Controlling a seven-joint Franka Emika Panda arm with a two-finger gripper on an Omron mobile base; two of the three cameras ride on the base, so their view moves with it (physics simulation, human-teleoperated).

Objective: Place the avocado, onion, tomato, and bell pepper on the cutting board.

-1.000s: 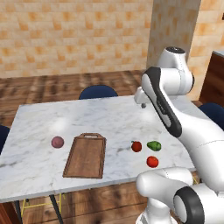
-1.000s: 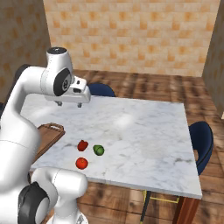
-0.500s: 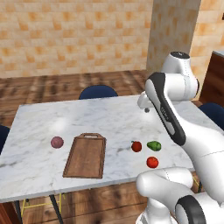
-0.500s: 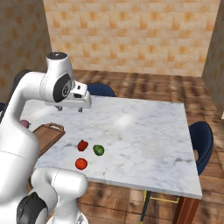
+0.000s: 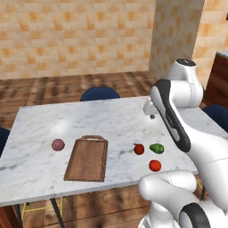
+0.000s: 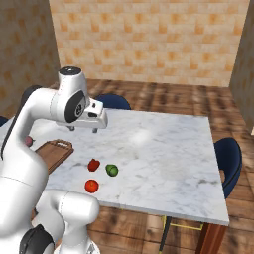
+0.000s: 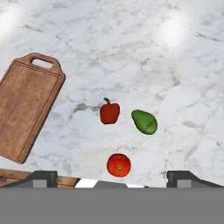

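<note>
The brown cutting board (image 5: 87,158) (image 6: 52,151) (image 7: 26,111) lies bare on the marble table, handle end away from me. The purplish onion (image 5: 58,144) (image 6: 29,142) sits to its left. Right of the board lie the red bell pepper (image 5: 139,149) (image 6: 93,164) (image 7: 109,113), the green avocado (image 5: 156,148) (image 6: 112,170) (image 7: 145,121) and the red tomato (image 5: 155,165) (image 6: 91,186) (image 7: 118,165), close together. My gripper (image 5: 149,112) (image 6: 83,130) (image 7: 113,177) hangs open and empty well above the table, over the marble behind those three.
The marble table (image 5: 111,120) has blue chairs at its far side (image 5: 100,93) and right side (image 6: 229,158). Its front edge runs just below the tomato. Brick walls and a wooden floor surround it.
My arm has swung right in the left base view, and the hand has come down a little toward the vegetables. The vegetables and the board lie where they were.
</note>
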